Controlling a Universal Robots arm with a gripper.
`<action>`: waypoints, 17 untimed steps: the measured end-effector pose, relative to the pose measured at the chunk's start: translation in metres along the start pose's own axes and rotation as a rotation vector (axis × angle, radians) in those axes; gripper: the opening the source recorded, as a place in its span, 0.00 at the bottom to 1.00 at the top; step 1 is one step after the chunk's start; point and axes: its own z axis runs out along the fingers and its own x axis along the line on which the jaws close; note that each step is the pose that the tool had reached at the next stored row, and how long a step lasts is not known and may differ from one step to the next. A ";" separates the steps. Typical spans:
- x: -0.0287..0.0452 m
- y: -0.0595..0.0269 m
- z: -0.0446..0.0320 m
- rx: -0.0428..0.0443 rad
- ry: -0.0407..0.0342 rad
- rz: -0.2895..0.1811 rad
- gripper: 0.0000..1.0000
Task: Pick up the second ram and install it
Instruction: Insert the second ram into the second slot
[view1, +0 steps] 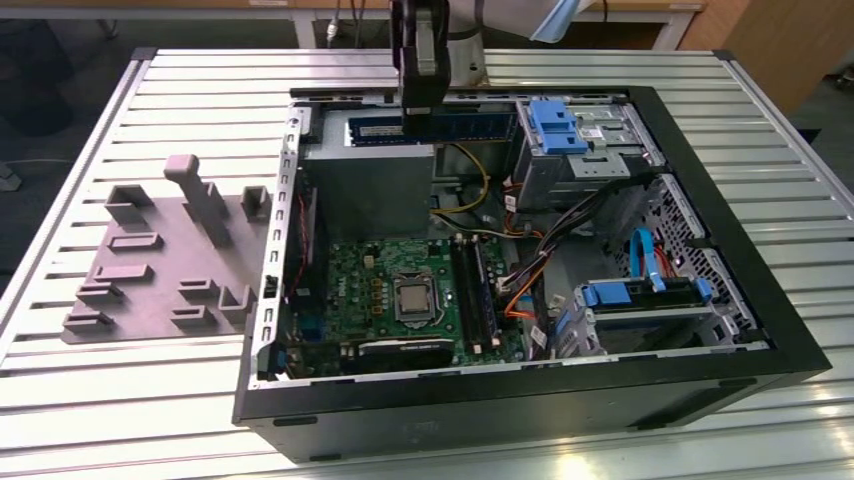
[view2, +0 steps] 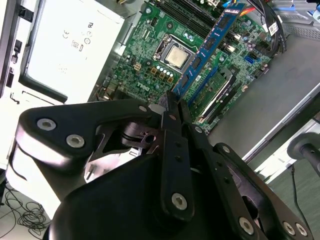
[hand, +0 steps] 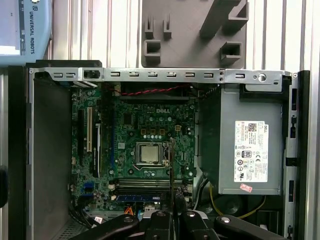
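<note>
The second ram (view1: 467, 125), a thin blue stick with black chips, hangs level over the back of the open computer case (view1: 747, 300), above the power supply (view1: 374, 185). My gripper (view1: 420, 105) is shut on its middle from above. In the second wrist view the second ram (view2: 210, 42) runs out from the fingertips (view2: 172, 102) across the green motherboard (view2: 150, 60). In the first wrist view it shows edge-on as a thin line (hand: 172, 160) above the black memory slots (hand: 145, 185). Another blue stick (hand: 135, 197) sits in one slot.
The case lies on a ribbed metal table (view1: 134, 400). A grey fixture plate (view1: 160, 260) with raised blocks lies at the exterior view's left. Blue drive cages (view1: 554, 130) and orange and black cables (view1: 521, 300) crowd the case's right side. The processor (view1: 414, 297) sits mid-board.
</note>
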 end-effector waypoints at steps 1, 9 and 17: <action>0.0000 0.0000 0.0000 0.0000 0.0001 0.000 0.14; 0.0000 -0.0023 0.0000 -0.0001 0.0001 0.000 0.14; 0.0000 -0.0026 0.0000 -0.0001 0.0001 0.000 0.14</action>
